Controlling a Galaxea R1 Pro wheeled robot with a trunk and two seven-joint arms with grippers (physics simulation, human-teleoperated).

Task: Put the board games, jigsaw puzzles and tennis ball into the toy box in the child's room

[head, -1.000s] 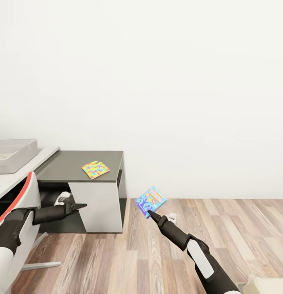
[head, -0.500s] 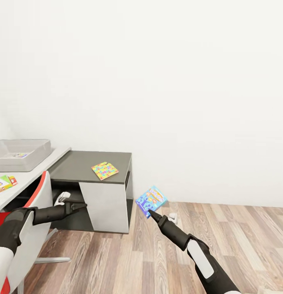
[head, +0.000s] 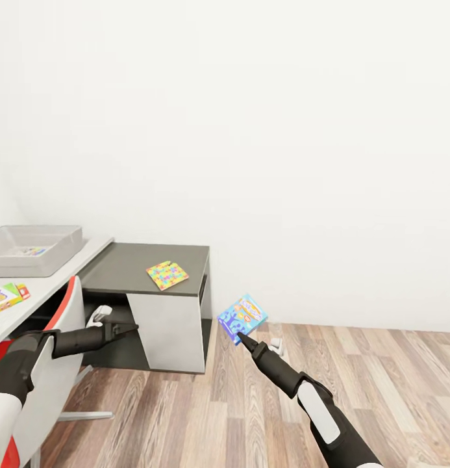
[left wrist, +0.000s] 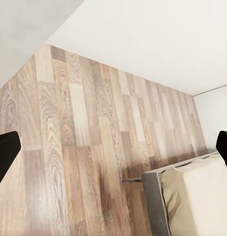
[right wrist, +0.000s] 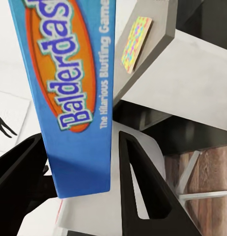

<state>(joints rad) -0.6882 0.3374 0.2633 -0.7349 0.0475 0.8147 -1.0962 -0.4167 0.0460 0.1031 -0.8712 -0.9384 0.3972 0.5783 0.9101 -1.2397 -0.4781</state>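
Observation:
My right gripper (head: 241, 336) is shut on a blue board game (head: 243, 316) and holds it up over the wood floor, right of the table. In the right wrist view the blue box (right wrist: 69, 73) sits between both fingers (right wrist: 138, 187). One jigsaw puzzle (head: 167, 274) lies on the table's dark grey corner section (head: 121, 263). The toy box (head: 52, 253) stands on the light grey top at far left, with a multicolour sheet (head: 31, 250) inside. Another board game (head: 4, 296) lies in front of it. My left gripper (head: 128, 327) hangs open and empty below the table edge.
A red and white chair (head: 56, 325) stands tucked at the table beside my left arm. The white wall runs behind everything. Wood-plank floor (head: 380, 364) stretches to the right. In the left wrist view a corner of the bed (left wrist: 192, 196) lies on the floor.
The head view has turned left, so the table, toy box and second board game show further into the picture. My right gripper still holds the blue board game; both arms keep their pose.

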